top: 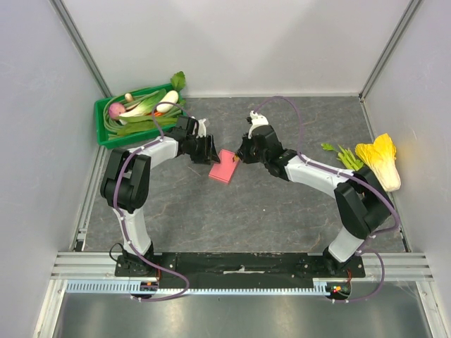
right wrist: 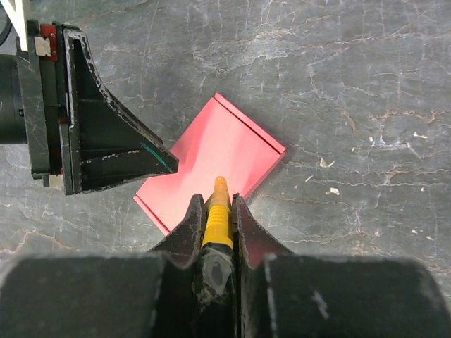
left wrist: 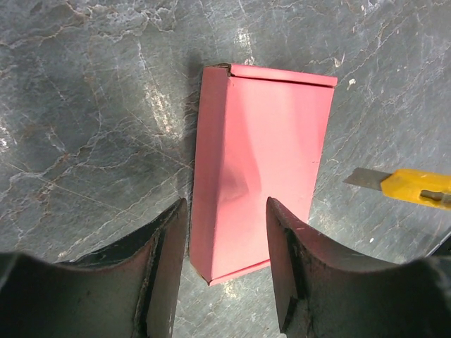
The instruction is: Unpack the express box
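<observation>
The express box (left wrist: 261,169) lies flat on the tabletop (left wrist: 84,105). Its near end sits below and between the parted fingers of the left gripper (left wrist: 225,211), which is not clenched; contact cannot be told. The long axis runs straight ahead of that gripper, with the flap seam at the far end. The right gripper (right wrist: 217,201) is clamped on a yellow utility knife (right wrist: 217,215), whose tip is held over the box's nearest edge. Cutting open is judged the step in hand. Next, the box needs steadying and the blade needs to be drawn shallowly along a seam.
</observation>
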You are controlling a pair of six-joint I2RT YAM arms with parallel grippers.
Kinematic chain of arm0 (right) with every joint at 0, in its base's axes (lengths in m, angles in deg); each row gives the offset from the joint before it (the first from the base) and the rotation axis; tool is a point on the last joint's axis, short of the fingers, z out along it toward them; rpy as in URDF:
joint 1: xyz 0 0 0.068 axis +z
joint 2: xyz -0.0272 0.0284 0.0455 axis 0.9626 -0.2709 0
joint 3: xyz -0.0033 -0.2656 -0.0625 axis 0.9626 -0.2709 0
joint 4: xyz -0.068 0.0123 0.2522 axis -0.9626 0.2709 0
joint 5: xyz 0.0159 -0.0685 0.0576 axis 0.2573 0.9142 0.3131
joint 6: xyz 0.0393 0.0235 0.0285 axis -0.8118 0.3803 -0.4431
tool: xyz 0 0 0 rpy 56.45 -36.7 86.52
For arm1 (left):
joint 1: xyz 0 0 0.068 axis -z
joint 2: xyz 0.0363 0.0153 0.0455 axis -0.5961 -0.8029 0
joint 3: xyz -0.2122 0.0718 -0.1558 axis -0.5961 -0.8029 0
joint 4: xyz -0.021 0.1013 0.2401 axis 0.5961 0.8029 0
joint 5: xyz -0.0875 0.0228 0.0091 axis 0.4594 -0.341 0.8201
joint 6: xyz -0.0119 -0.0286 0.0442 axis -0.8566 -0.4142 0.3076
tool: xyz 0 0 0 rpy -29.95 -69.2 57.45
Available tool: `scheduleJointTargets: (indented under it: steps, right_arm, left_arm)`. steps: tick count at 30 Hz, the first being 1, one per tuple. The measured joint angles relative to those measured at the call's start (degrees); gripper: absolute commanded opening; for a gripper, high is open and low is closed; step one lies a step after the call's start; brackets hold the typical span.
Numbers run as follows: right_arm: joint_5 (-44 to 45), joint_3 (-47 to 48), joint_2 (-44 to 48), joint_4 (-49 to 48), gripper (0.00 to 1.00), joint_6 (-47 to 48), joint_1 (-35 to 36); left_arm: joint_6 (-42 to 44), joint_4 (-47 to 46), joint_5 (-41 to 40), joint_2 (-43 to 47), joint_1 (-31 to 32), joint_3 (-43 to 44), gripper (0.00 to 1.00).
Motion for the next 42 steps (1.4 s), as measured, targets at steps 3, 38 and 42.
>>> scheduleJointTargets:
  steps: [3, 38, 42]
  right_arm:
    - [-1.0, 0.0, -0.9, -0.3, 0.00, -0.5, 0.0]
    - [-0.5, -4.1, -1.7, -3.0, 0.00, -1.0, 0.0]
    - [-0.2, -5.1, -1.2, -3.9, 0.00, -1.4, -0.1]
  left_arm:
    - [-0.2, 0.2, 0.0, 0.0, -0.1, 0.0, 0.55]
    - [-0.7, 1.1, 0.0, 0.0, -0.4, 0.3, 0.57]
    - [-0.7, 1.2, -0.4, 0.0, -0.4, 0.3, 0.58]
